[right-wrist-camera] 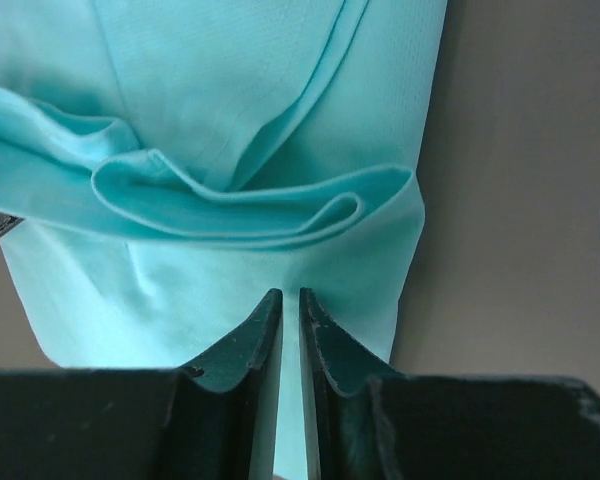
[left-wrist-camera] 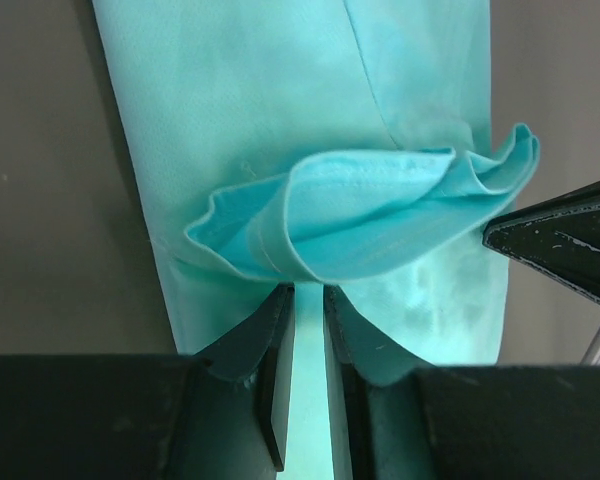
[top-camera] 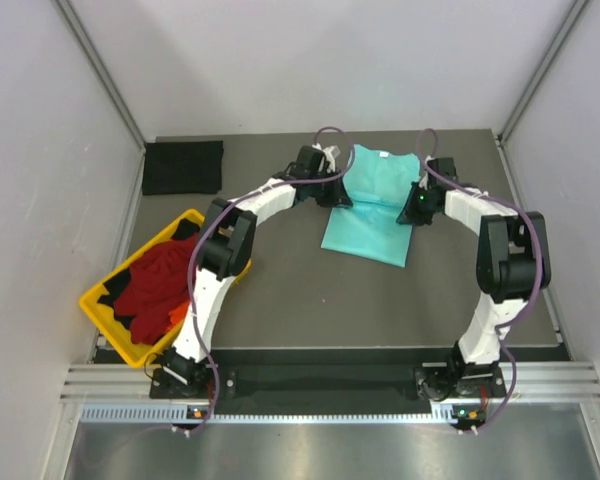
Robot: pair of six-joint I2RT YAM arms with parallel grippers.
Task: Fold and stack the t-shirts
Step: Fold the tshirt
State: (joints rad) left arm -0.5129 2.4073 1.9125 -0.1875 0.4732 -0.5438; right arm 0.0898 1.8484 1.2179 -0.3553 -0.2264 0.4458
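The mint-teal t-shirt (top-camera: 375, 215) lies partly folded on the dark table at the back centre. My left gripper (top-camera: 332, 192) is at its left edge and my right gripper (top-camera: 416, 206) at its right edge. In the left wrist view my left gripper (left-wrist-camera: 309, 290) is nearly shut and empty, just short of a raised fold of the teal shirt (left-wrist-camera: 370, 215). In the right wrist view my right gripper (right-wrist-camera: 284, 293) is nearly shut and empty over the teal shirt (right-wrist-camera: 230, 205), whose folded hem curls just past the tips. A folded black t-shirt (top-camera: 183, 167) lies at the back left. Red (top-camera: 160, 285), black and orange shirts are heaped in the tray.
The yellow plastic tray (top-camera: 110, 320) stands at the left near edge of the table. Grey walls with metal rails close in both sides. The right gripper's dark finger (left-wrist-camera: 565, 250) shows at the right of the left wrist view.
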